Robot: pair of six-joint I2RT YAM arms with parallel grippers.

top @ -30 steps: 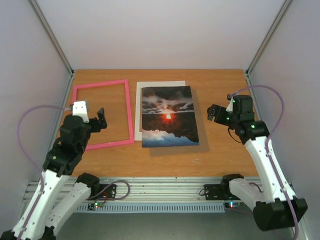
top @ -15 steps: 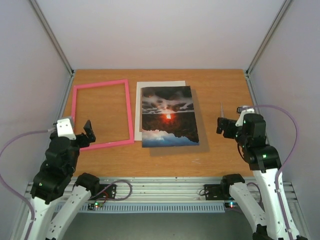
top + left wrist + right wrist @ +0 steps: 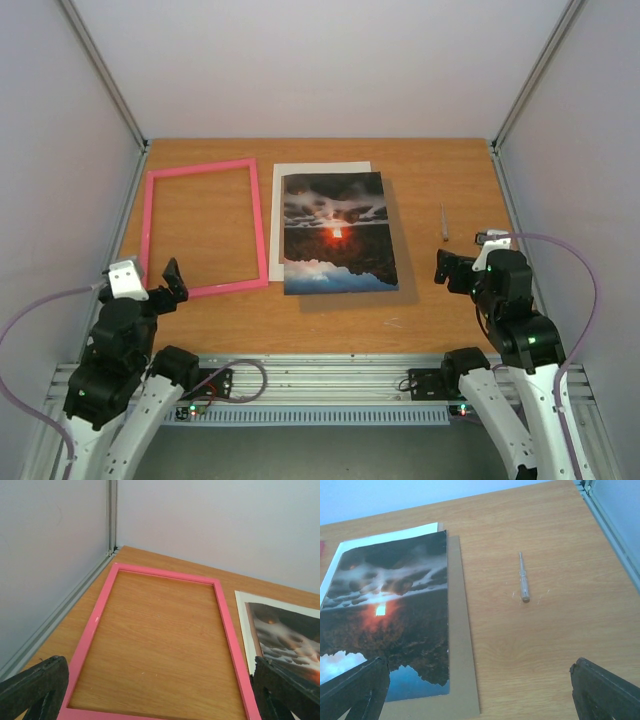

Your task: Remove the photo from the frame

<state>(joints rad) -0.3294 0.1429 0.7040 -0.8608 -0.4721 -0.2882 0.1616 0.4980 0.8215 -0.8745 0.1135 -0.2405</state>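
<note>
flat photo (image 3: 337,232) mid-table, strip of bare wood (image 3: 420,180) between it and slim tool (image 3: 444,222), pink frame (image 3: 258,222) near left wall (image 3: 60,150)

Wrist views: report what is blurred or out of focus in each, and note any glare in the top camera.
Left wrist view: the frame is fairly sharp, the left gripper only dark, blurred fingers in the bottom corners. Right wrist view: the same for the right gripper; the photo looks slightly soft. Top external view: even light, no glare on the photo.
</note>
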